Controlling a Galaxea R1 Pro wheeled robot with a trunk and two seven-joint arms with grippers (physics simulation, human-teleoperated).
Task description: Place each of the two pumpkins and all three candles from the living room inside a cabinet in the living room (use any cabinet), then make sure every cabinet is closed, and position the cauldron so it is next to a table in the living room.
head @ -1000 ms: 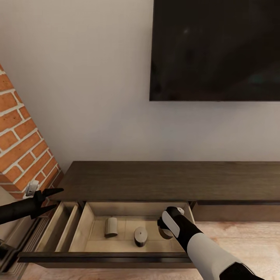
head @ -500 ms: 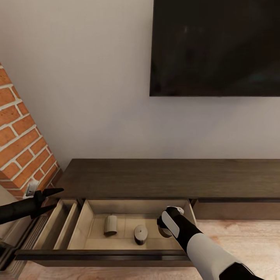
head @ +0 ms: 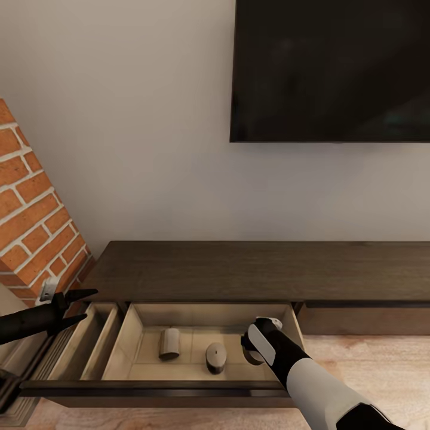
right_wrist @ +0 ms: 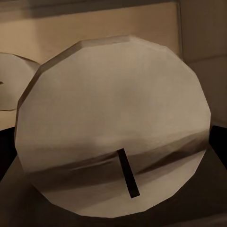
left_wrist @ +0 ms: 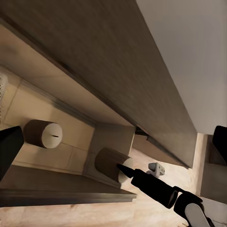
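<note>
Candle in hand: the third candle (right_wrist: 113,127) sits hard against my right wrist camera, wick end toward the lens, down in the right end of the open drawer at lower centre of the head view.
Right jaws (head: 255,353): I judge them clamped on that candle, dark fingers at both sides of it, though the contact itself is hidden.
Left jaws (head: 80,306): apart and empty, hovering at lower left over the drawer's left corner.
Other candles: one (head: 170,344) lying on its side, one (head: 215,358) just right of it, both on the pale drawer floor of the cabinet (head: 257,272).
Handling: I'd expect a light, rigid wax cylinder, smooth and prone to roll; hold across the curved wall at mid-height, and let go low.
Change: against the picture a second ago the whole head view has shifted, the cabinet slightly higher in frame; the arms keep their places in the frame, the loose candles theirs in the drawer.
</note>
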